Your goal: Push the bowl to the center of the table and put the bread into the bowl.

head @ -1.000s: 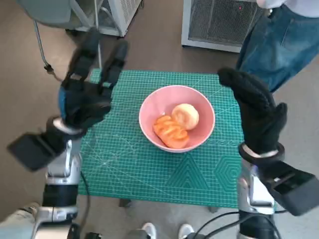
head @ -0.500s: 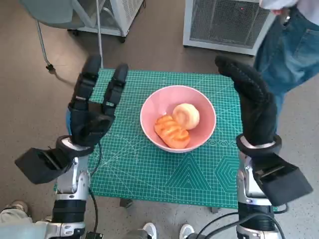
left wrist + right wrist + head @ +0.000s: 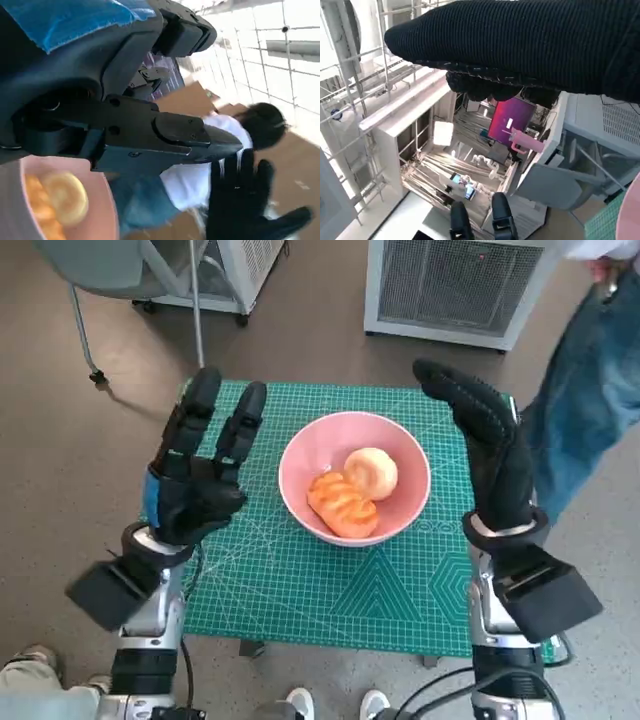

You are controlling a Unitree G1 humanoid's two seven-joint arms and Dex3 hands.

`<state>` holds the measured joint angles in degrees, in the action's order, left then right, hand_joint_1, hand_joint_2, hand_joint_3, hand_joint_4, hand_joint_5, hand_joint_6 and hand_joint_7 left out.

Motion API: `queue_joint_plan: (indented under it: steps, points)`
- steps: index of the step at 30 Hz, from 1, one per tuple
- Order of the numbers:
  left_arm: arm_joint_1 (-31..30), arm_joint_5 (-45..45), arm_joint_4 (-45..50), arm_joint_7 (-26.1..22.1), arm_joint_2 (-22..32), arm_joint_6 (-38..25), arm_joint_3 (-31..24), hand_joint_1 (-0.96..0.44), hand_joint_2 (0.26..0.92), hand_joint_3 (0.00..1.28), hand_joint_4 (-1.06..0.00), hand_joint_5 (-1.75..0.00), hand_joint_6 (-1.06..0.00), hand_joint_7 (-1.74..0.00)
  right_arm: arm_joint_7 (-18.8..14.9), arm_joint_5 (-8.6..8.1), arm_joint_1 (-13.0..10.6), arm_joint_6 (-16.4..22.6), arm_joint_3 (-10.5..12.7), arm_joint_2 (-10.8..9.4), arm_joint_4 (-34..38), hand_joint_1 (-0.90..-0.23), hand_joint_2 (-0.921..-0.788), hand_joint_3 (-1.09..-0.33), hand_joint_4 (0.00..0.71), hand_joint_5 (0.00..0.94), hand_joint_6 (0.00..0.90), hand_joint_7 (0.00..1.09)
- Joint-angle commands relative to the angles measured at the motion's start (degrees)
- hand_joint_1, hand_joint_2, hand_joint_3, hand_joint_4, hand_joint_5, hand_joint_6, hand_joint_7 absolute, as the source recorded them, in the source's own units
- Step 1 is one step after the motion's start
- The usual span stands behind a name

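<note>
Now the round pink bowl (image 3: 355, 477) sits mid-tabletop (image 3: 300, 590) with both bread rolls (image 3: 355, 492) inside. The left hand (image 3: 195, 475) has dropped lower, the right hand (image 3: 490, 450) drifted inward; both are spread and empty, so the job looks done.

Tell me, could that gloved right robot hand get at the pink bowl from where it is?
Probably yes. The right robot hand hangs open high above the table, to the right of the pink bowl, and nothing lies between them on the green mat.

My left wrist view cuts off the bowl (image 3: 102, 210) at its edge; the person (image 3: 220, 150) there is blurred.
</note>
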<state>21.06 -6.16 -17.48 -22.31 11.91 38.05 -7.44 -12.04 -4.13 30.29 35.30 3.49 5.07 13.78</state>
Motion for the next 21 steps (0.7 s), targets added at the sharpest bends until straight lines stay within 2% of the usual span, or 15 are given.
queue_joint_plan:
  steps: [1, 7, 11, 21]
  points:
    - [-0.2, 4.5, -2.4, 3.8, 0.2, 3.4, 0.2, -0.35, 0.921, 0.13, -0.16, 0.0, -0.28, 0.0, 0.3, 0.33, 0.4, 0.3, -0.3, 0.1, 2.6, -0.665, -0.921, -0.823, 0.244, 0.027, 0.0, 0.67]
    - [0.2, 11.4, -4.9, 10.0, 0.5, 7.2, 0.5, -0.38, 0.921, 0.15, -0.15, 0.0, -0.28, 0.0, -0.4, -0.82, 1.2, 1.4, -0.5, -0.4, 5.3, -0.667, -0.921, -0.819, 0.245, 0.026, 0.001, 0.67]
    - [0.6, 14.0, -6.7, 13.0, 0.7, 9.9, 0.7, -0.31, 0.921, 0.15, -0.15, 0.0, -0.27, 0.0, -1.1, -1.79, 1.6, 1.9, -0.8, -0.8, 6.7, -0.666, -0.921, -0.818, 0.246, 0.025, 0.001, 0.67]
    - [2.4, 11.2, -11.6, 13.4, 0.8, 13.0, 2.0, -0.13, 0.921, 0.11, -0.14, 0.0, -0.24, 0.0, -2.2, -2.44, 2.7, 4.1, -0.7, -0.6, 10.8, -0.665, -0.921, -0.814, 0.25, 0.024, 0.006, 0.67]
